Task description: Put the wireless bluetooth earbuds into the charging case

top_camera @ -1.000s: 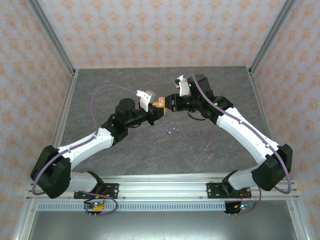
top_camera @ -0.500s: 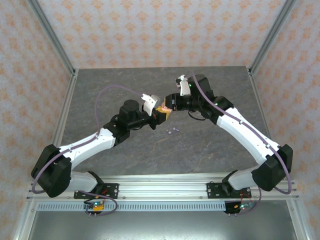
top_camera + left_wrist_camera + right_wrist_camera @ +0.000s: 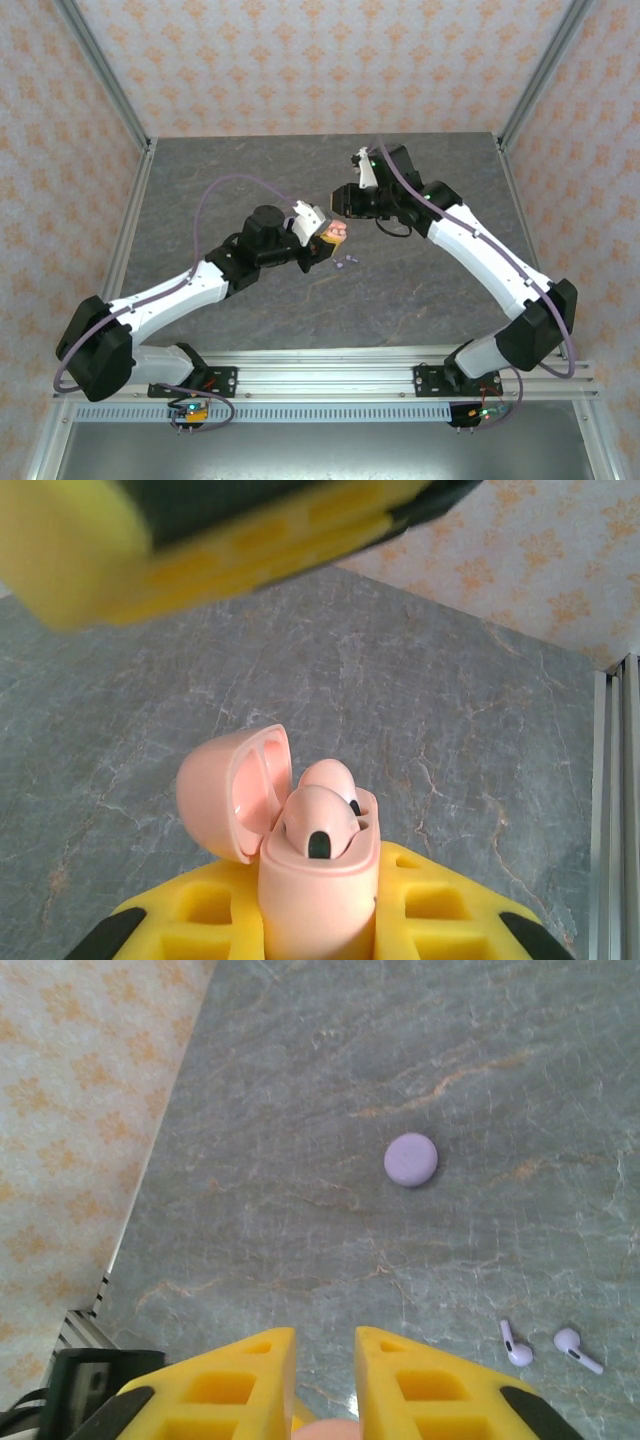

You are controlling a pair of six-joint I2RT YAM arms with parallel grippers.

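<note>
My left gripper [image 3: 320,885] is shut on the salmon-pink charging case [image 3: 318,910], holding it upright between yellow fingers. The case's lid [image 3: 232,790] is swung open to the left. Two pink earbuds [image 3: 315,825] sit side by side in its wells. From above, the case [image 3: 336,232] hangs over the table's middle. My right gripper [image 3: 340,200] hovers just beyond it, jaws slightly open and empty [image 3: 325,1338]. Two light purple earbuds [image 3: 516,1344] lie loose on the table, also seen from above [image 3: 345,262].
A light purple round disc [image 3: 411,1159] lies flat on the grey stone tabletop [image 3: 420,290]. A blurred yellow finger of the right gripper [image 3: 250,530] looms close above the case. Patterned walls and metal posts [image 3: 105,75] bound the table.
The right gripper has let go and drawn back from the case, its jaws parting a little. The left arm has carried the case rightward and nearer.
</note>
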